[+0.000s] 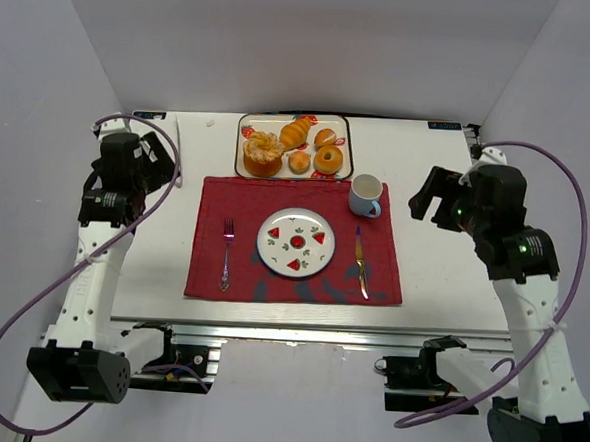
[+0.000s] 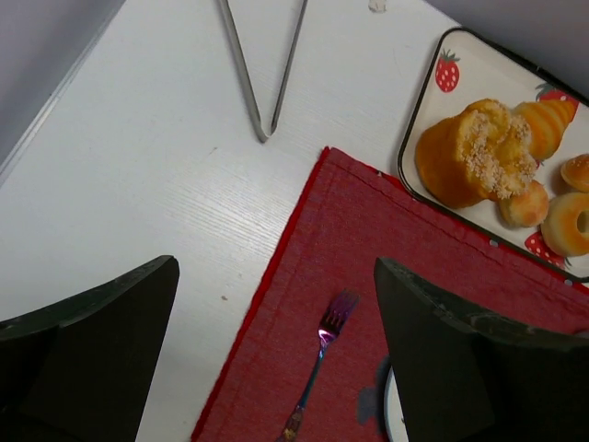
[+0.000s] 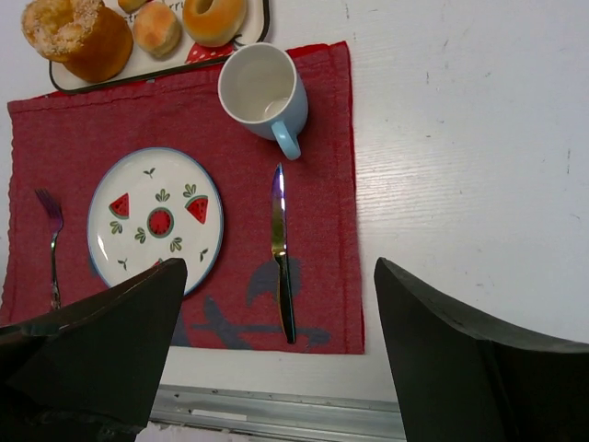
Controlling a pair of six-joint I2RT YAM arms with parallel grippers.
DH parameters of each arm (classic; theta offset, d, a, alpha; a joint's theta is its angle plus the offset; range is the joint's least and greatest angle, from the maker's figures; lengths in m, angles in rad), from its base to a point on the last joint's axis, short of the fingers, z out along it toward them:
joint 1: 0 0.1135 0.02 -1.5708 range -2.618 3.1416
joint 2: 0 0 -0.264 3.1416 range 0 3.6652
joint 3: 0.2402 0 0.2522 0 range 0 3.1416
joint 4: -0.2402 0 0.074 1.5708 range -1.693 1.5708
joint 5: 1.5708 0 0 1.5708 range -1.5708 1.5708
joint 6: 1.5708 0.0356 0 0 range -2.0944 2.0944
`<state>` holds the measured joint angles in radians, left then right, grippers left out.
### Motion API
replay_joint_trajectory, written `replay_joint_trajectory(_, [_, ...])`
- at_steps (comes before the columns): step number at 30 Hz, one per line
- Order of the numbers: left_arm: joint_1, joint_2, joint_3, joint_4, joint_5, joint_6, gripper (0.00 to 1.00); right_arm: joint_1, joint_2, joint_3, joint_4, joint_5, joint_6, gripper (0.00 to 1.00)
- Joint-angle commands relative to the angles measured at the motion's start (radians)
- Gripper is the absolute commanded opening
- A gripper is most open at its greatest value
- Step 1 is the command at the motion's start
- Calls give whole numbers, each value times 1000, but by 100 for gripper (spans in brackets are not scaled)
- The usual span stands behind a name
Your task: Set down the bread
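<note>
The white table (image 1: 442, 280) carries everything; a red placemat (image 1: 246, 198) covers its middle, with a dark pattern along its near edge.

The left end effector (image 2: 274, 264) hangs over the left side of the table, its fingers spread wide with nothing between them; the right end effector (image 3: 280, 264) hangs over the right side of the table, likewise spread wide and empty.

A rectangular tray (image 1: 241, 143) with strawberry prints lies at the far edge of the placemat; a round plate (image 1: 275, 225) painted with watermelon slices sits bare in the placemat's centre.

The bread (image 1: 262, 153), tall, golden-orange and crumbly on top, stands in the tray's near left corner, well apart from both end effectors; a pale blue mug (image 1: 366, 194) stands upright on the placemat's far right corner.

A croissant (image 1: 295, 133) lies just behind the bread; a ring donut (image 1: 328, 159) sits at the tray's right side, with small buns near it.

A knife (image 1: 360, 265) lies right of the plate; a fork (image 1: 227, 252) lies left of it; thin metal tongs (image 2: 264, 133) rest on the bare table beyond the placemat's far left corner.
</note>
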<state>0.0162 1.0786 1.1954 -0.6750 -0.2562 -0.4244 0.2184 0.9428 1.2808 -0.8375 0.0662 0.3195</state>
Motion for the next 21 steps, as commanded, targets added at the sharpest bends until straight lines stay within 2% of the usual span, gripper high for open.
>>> replay_joint_trajectory(1, [-1,70,100,57,57,7,98,3,91,90,23,-35,-28,89])
replay_joint_trajectory(2, [-1,177,152,39,66,27,98,2,118,150,49,-60,-39,89])
replay_joint_trajectory(3, [-1,241,208,14,95,30,98,4,179,179,61,-153,-81,89])
replay_joint_trajectory(4, [-1,306,330,-9,112,38,98,4,213,211,70,-160,-86,89])
replay_joint_trajectory(5, [-1,427,386,-43,141,42,98,1,279,286,63,-145,-74,89])
replay_joint_trajectory(7, [-1,539,540,-99,160,53,97,3,339,342,57,-94,-72,90])
replay_joint_trajectory(9, [-1,697,645,-164,64,46,97,4,413,403,52,-30,-106,89])
replay_joint_trajectory(14, [40,996,956,-331,34,16,97,2,485,457,66,44,-89,90])
replay_joint_trajectory(16, [54,1099,1015,-356,29,-3,97,4,485,440,106,26,-86,90])
replay_joint_trajectory(21, [93,1170,1017,-298,55,-50,97,2,511,416,118,24,-83,89])
